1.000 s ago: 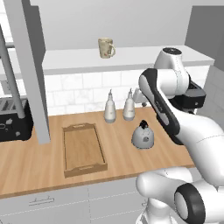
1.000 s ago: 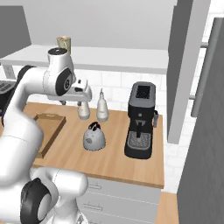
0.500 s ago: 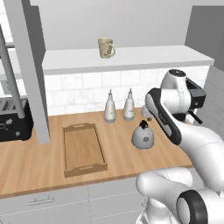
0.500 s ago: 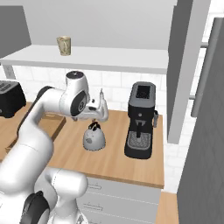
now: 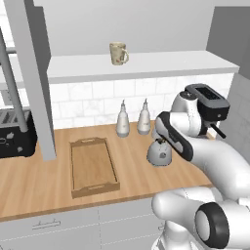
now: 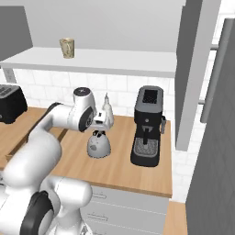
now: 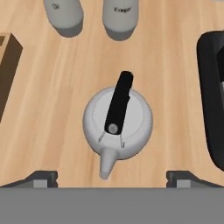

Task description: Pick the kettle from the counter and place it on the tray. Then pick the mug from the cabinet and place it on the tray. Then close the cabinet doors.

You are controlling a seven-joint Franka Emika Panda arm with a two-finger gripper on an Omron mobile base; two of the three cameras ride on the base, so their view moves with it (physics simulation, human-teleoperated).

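The kettle (image 7: 117, 122) sits on the wooden bench (image 5: 29, 185), right under the tool (image 7: 112, 177). From the hand view you look straight down on it: a round silver body, a black handle across the top, and a little spout pointing toward the bottom of that picture. The tool's two fingers (image 7: 41, 178) stand far apart, one on each side, and they hold nothing (the kettle is still free on the bench).

Two tall grey bottles (image 5: 123, 120) stand just behind the kettle, by the white tiled wall. A black coffee machine (image 6: 148, 126) stands near the kettle on its other side.

The tray (image 5: 93, 167) lies flat on the bench, well apart from the kettle, with nothing in it. A black toaster (image 5: 15, 133) sits at the far end of the bench.

The mug (image 5: 118, 52) stands upright on the white shelf (image 5: 161, 61) up in the cabinet. One grey cabinet door (image 5: 30, 73) hangs open next to the tray.
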